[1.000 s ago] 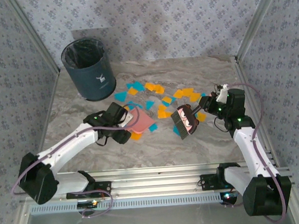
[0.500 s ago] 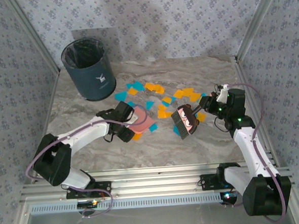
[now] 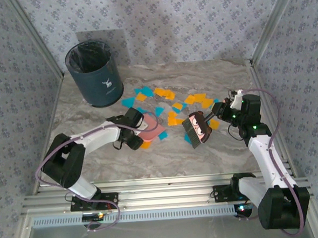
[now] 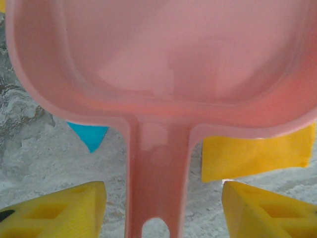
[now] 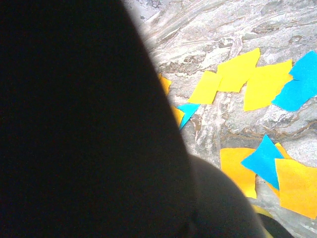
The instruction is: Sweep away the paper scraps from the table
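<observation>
A dark blue bin, black-lined, stood upright at far left. A pink dustpan lay flat. A brush was tilted to its right.

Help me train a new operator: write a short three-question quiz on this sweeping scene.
1. True or false: the jaws of the left gripper are clamped tight on the handle of the pink dustpan.
2. What does the right gripper hold? A sponge; B brush; C cloth.
3. Fill in: the dark blue waste bin stands at the far ____ corner of the table.
Key: 1 false, the jaws stand open, a gap on each side of the handle; 2 B; 3 left.
</observation>
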